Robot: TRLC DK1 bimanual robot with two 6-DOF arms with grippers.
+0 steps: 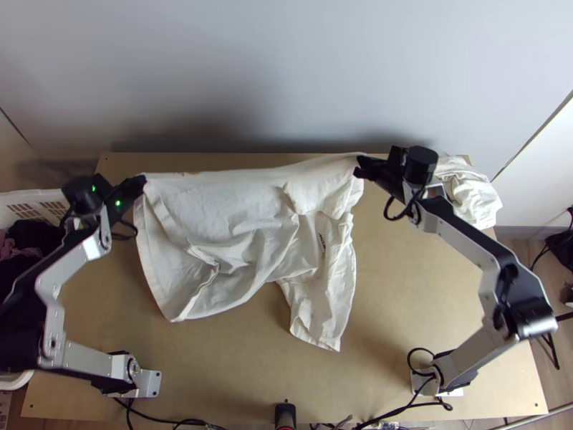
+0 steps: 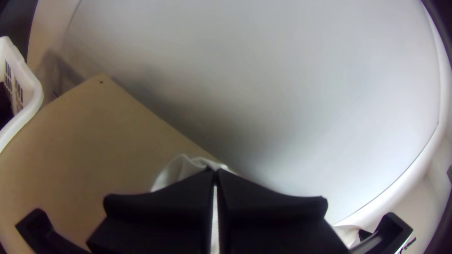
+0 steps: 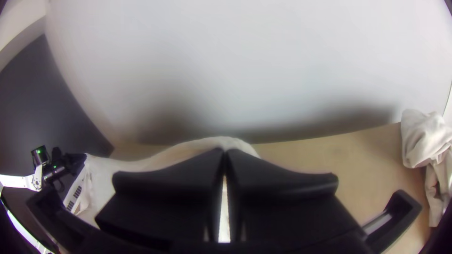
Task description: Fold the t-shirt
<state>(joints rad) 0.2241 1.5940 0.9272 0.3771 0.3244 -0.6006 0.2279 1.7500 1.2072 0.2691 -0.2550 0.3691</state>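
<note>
White basket with slotted sides, far left, beside the worktop; dark clothes inside. Next, near the worktop's far left corner: my left claw, closed on one end of the t-shirt's upper edge. From the left wrist view, the fingertips of my left claw meet, white fabric pinched between.

Middle: t-shirt, off-white, drawn out between both claws along the worktop's far side. Upper edge nearly straight; below it the body drapes loose and creased towards the near side. Left part ends in a rounded hem, right part in a narrower tail. Small dark print on the right part.

Right of that: my right claw, clamped on the edge's other end. Far right corner: another off-white cloth, bunched.
</note>
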